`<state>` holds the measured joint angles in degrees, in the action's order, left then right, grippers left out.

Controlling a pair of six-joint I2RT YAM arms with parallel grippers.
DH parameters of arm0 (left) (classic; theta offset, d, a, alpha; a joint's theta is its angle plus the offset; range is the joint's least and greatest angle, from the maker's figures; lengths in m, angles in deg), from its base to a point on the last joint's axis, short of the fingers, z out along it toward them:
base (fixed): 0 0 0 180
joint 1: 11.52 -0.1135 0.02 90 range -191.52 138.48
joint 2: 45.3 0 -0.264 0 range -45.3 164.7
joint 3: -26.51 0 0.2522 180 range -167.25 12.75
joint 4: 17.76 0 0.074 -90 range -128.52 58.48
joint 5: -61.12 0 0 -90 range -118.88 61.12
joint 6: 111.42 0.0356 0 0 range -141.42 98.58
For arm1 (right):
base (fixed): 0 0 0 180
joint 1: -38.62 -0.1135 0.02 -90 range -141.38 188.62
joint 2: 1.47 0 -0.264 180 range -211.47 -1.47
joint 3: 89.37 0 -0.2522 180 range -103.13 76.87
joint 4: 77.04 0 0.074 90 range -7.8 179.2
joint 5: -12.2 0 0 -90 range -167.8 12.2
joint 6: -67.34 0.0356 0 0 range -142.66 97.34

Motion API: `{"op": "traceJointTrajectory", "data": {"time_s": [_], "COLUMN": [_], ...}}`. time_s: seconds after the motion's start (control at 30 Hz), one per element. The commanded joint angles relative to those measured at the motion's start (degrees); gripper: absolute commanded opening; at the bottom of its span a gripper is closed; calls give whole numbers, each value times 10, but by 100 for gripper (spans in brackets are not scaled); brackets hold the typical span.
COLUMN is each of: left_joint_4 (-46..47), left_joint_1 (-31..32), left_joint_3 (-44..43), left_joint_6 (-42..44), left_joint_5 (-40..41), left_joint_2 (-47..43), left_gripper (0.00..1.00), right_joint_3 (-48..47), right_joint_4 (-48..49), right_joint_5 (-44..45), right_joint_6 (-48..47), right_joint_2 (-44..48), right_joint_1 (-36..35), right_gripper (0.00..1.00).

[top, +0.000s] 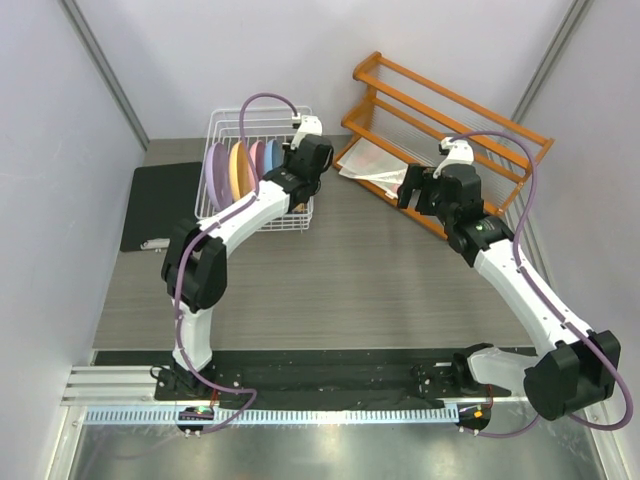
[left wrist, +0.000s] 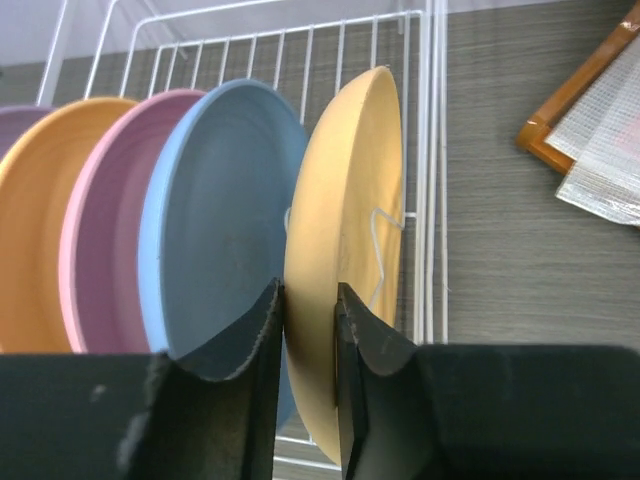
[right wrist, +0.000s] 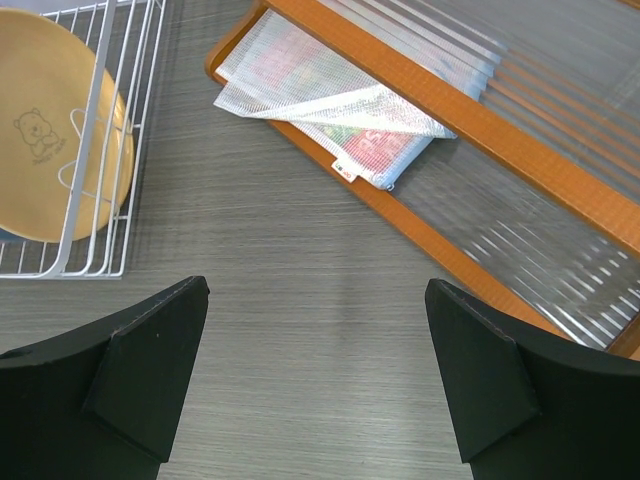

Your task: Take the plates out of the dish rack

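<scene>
- Jaws first: the left gripper (left wrist: pixel 308 292) has a finger on each side of the yellow plate (left wrist: pixel 350 200), down at its rim. It looks pinched on (hardly any gap in the wrist cam, though I can't swear both pads touch).
- That plate stands on edge at the right end of the row in the rack (left wrist: pixel 428 150), just beside the end wires. The right wrist cam catches a little bear mark at its centre.
- Going left from it in the wrist cam: blue plate (left wrist: pixel 215 220), pink plate (left wrist: pixel 105 230), orange plate (left wrist: pixel 35 230). All are upright on edge, each overlapping the next.
- The lilac plate (top: pixel 214 172) sits at the far end of the row. It's only a sliver in the wrist cam but plain from above.
- So all five plates are in the rack, which sits far left on the table (right wrist: pixel 300 230). A black mat (top: pixel 160 205) lies just beside it.
- The right gripper (right wrist: pixel 318 290) is spread wide and gripping nothing. It hangs over bare table between the rack and the shelf (right wrist: pixel 500 140).
- The shelf is orange wood, at the far right. A white mesh bag (right wrist: pixel 330 100) lies on it, one corner folded over.
</scene>
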<state>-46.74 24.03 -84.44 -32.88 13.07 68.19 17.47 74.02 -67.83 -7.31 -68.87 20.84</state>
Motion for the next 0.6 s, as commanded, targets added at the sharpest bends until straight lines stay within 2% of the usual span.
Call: {"op": "traceJointTrajectory", "data": {"time_s": [0.0,0.03,0.13,0.3,0.57], "left_joint_4": [-10,-9,-9,5,90], "left_joint_1": [1,2,6,18,42], "left_joint_3": [-27,-27,-28,-39,-38], "left_joint_6": [0,0,14,65,167], "left_joint_5": [35,36,55,108,246], "left_joint_2": [2,0,-7,-17,-20], "left_gripper": [19,18,0,0,0], "right_joint_3": [2,2,2,2,-4], "right_joint_4": [16,16,16,16,12], "right_joint_5": [10,9,7,-5,-18], "right_joint_6": [3,3,5,8,8], "right_joint_2": [-2,-5,-12,-24,-31], "right_joint_1": [2,2,2,2,2], "right_gripper": [95,96,96,96,96]}}
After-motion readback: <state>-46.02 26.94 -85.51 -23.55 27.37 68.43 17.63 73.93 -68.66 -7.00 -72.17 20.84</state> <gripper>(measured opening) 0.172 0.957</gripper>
